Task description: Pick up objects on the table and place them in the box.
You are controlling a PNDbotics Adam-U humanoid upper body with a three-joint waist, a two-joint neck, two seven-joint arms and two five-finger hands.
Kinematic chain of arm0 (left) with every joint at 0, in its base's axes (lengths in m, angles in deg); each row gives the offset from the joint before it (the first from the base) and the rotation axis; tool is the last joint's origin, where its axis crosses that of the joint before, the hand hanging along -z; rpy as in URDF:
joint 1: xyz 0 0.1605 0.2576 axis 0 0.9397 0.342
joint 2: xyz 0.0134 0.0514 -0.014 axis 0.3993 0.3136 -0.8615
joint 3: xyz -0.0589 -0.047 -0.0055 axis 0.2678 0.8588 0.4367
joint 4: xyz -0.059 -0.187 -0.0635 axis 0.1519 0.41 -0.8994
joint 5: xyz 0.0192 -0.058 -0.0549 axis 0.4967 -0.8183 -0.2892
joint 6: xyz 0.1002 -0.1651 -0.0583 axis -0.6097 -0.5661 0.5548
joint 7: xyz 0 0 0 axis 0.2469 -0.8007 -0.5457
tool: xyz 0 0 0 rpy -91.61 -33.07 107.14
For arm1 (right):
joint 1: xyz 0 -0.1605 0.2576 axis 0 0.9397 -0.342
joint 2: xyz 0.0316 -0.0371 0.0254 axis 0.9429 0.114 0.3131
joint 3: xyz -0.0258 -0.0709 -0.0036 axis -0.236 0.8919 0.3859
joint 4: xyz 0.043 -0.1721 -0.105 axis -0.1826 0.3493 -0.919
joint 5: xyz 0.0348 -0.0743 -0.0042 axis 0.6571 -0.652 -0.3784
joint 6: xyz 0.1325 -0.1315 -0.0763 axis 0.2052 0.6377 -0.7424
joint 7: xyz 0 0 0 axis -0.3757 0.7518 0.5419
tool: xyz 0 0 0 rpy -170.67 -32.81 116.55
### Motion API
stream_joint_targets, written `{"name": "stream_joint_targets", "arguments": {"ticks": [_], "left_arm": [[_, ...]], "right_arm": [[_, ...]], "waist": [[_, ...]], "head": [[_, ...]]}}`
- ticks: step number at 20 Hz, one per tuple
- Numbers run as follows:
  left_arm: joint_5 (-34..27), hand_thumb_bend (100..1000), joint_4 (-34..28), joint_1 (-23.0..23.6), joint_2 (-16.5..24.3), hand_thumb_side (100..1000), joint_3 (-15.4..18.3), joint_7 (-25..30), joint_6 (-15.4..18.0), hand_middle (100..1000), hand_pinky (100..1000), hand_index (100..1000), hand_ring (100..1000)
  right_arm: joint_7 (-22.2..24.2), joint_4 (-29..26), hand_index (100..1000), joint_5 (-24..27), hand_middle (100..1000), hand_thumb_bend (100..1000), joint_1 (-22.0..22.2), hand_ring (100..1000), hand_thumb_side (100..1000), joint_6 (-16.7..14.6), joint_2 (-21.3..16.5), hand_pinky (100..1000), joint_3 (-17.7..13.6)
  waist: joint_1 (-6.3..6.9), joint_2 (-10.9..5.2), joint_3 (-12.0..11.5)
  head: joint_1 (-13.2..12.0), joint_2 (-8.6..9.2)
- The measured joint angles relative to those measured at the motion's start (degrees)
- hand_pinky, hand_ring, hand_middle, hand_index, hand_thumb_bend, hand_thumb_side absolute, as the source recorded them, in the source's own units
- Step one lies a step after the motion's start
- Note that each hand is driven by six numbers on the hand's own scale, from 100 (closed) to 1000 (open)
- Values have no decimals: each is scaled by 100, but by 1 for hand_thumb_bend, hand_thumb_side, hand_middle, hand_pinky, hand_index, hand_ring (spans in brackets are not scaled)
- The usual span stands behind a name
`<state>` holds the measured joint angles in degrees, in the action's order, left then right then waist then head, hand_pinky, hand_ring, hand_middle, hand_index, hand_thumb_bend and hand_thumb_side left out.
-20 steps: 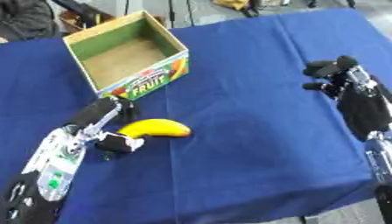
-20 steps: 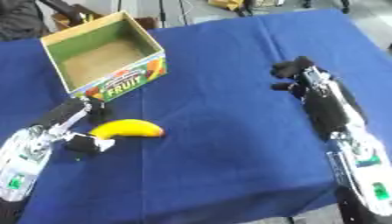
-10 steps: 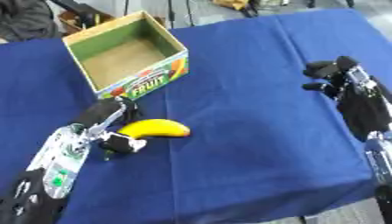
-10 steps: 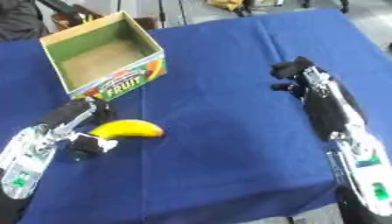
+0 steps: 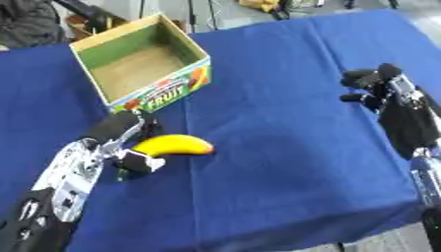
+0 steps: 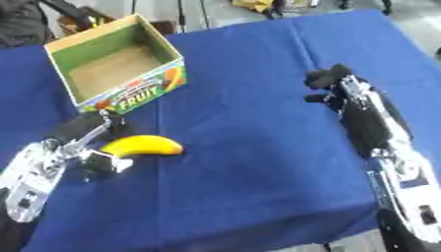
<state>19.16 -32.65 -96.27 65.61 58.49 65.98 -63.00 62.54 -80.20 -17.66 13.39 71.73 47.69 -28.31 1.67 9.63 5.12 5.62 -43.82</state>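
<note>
Nearest the camera, on the left, the left robot hand (image 5: 129,142) lies low over the blue cloth of the table (image 5: 275,147), its silver-and-black forearm running in from the lower left corner. Its fingers are curled at the near end of a yellow banana (image 5: 175,145): the thumb and fingers sit against the stem end, one above and one below, though whether they actually pinch the fruit cannot be told from either view. The banana lies flat on the cloth, its length running left to right, its far tip pointing toward the middle of the table.

Further back on the right side, the right robot hand (image 6: 331,88) hovers above the cloth well apart from the banana, its dark fingers bent inward and holding nothing; its forearm stretches down toward the lower right corner.

Beyond the left robot hand stands the box (image 5: 185,47), an open cardboard carton with green inner walls and a brown floor, turned at an angle to the table edge. Its near side carries a fruit picture and the word "FRUIT". Nothing lies inside it. The banana rests just in front of its near corner, apart from it.
</note>
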Motion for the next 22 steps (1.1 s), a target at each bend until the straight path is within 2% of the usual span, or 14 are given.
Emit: {"name": "stream_joint_targets", "arguments": {"ticks": [6, 10, 16, 19, 22], "left_arm": [[82, 424, 11, -2, 0, 291, -19, -21, 18, 488, 521, 680, 490], [110, 397, 32, -7, -1, 277, -32, -53, 26, 470, 503, 658, 472], [113, 303, 37, -7, -3, 265, -35, -84, 13, 452, 486, 633, 454], [113, 212, 37, -5, -3, 250, -35, -93, 4, 436, 475, 614, 439], [91, 190, 26, -3, 2, 244, -35, -93, -21, 427, 469, 604, 431]], "right_arm": [[1, 2, 587, -1, 736, 100, -1, 823, 806, 1, 0, 736, 0], [3, 4, 587, -1, 736, 100, -3, 823, 806, 2, 0, 736, 0], [9, 18, 587, -1, 736, 100, -17, 823, 806, 8, 0, 737, 0], [9, 30, 587, -1, 737, 100, -27, 823, 806, 8, 0, 737, 0], [10, 32, 587, -1, 737, 100, -29, 824, 806, 8, 0, 737, 0]], "waist": [[-1, -3, 3], [-1, -7, 1], [-1, -8, -2], [-1, -8, -4], [-1, -7, -8]], "head": [[2, 0], [4, 0], [6, 0], [7, 0], [8, 0]]}}
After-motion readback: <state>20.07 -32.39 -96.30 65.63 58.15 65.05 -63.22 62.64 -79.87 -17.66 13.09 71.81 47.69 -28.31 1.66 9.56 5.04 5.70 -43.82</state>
